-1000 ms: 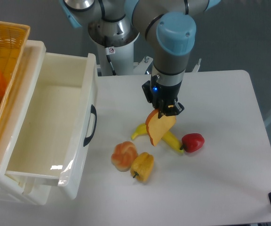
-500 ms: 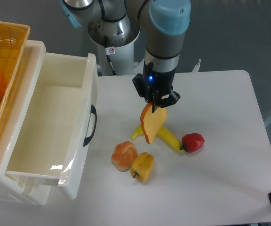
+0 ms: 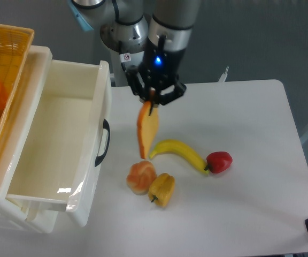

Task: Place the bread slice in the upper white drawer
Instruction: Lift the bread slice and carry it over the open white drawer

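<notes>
The bread slice point(image 3: 147, 131), yellow-orange with a darker crust edge, hangs edge-on above the table with my gripper point(image 3: 154, 100) shut on its top end. It sits just right of the upper white drawer point(image 3: 63, 142), a deep glossy tray pulled open with a black curved handle point(image 3: 104, 142) on its front. The slice's lower end hangs over the table near the banana, and the drawer's inside shows nothing in it.
A banana point(image 3: 179, 152), a red pepper point(image 3: 219, 161), a yellow bell pepper point(image 3: 162, 189) and a knobbly tan bun point(image 3: 141, 177) lie on the white table point(image 3: 250, 187). An orange woven basket point(image 3: 1, 80) sits on top of the drawer unit at far left.
My gripper has lifted and carried the bread slice up and to the left, away from the banana and toward the drawer. The slice now hangs more vertical.
</notes>
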`<action>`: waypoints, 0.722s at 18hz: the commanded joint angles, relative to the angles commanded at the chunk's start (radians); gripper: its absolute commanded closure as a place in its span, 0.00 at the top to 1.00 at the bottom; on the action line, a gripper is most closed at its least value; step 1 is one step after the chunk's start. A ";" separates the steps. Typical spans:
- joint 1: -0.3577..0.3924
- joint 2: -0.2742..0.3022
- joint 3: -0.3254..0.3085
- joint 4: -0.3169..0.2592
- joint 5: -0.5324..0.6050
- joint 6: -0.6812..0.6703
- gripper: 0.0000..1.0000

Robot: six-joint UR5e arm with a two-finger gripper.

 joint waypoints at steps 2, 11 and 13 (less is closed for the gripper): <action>-0.006 0.024 0.000 -0.029 -0.018 -0.003 0.00; -0.142 0.089 -0.026 -0.114 -0.058 -0.008 0.00; -0.156 0.101 -0.037 -0.112 -0.058 -0.009 0.00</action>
